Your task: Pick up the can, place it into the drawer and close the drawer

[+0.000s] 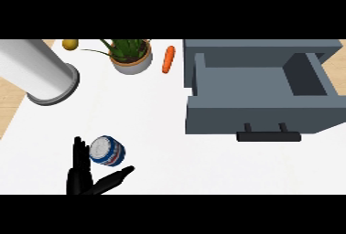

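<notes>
A blue and white can (107, 151) with a red stripe stands upright on the white counter (175, 155) at the lower left. My left hand (84, 176) comes in from the lower edge right by it. Its fingers (79, 153) stand straight along the can's left side and its thumb (118, 176) is spread out below the can, so the hand is open. The grey drawer (256, 109) is pulled open at the right, its inside bare, with a dark handle (268, 135) on its front. My right hand does not show.
A large white cylinder (40, 75) stands at the upper left. At the back stand a potted plant (132, 57), an orange carrot (168, 59) and a small yellow fruit (70, 44). The counter's left edge runs beside wooden flooring (10, 98).
</notes>
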Motion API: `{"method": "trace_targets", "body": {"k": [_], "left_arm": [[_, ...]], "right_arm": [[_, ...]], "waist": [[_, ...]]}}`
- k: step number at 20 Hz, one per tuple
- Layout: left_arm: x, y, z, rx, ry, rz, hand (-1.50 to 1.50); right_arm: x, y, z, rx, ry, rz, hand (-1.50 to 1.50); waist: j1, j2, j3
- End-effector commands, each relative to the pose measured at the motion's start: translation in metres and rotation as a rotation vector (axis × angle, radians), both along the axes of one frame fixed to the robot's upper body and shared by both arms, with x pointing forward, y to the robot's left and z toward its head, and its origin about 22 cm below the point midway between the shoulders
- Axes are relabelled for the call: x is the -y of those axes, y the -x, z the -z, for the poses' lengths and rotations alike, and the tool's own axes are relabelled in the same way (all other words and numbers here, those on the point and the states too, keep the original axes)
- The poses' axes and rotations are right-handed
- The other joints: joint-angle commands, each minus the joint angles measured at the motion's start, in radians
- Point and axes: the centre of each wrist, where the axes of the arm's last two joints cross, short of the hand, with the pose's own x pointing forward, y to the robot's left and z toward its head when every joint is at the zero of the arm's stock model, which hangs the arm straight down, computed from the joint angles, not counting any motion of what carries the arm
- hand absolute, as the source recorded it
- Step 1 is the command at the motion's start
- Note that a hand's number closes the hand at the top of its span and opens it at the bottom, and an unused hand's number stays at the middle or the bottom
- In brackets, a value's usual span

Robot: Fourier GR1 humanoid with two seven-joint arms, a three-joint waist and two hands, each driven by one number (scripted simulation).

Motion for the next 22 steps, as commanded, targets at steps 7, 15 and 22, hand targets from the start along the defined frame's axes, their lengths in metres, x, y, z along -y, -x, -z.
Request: {"method": "trace_targets", "body": {"k": [7, 15, 22], "left_arm": [[-0.015, -0.020, 0.034, -0.023, 0.030, -0.035, -1.50], [-0.028, -0.029, 0.049, 0.025, 0.026, 0.012, -1.50], [-0.017, -0.048, 0.048, 0.003, 0.041, 0.136, -1.50]], "right_arm": [[0.005, -0.005, 0.002, -0.008, 0.023, 0.001, -1.50], [-0.005, -0.006, -0.012, 0.006, 0.013, 0.011, -1.50], [-0.002, -0.004, -0.032, 0.028, 0.005, 0.012, -1.50]], "waist": [[0.000, 0.000, 0.000], [0.001, 0.000, 0.000], [-0.001, 0.000, 0.000]]}}
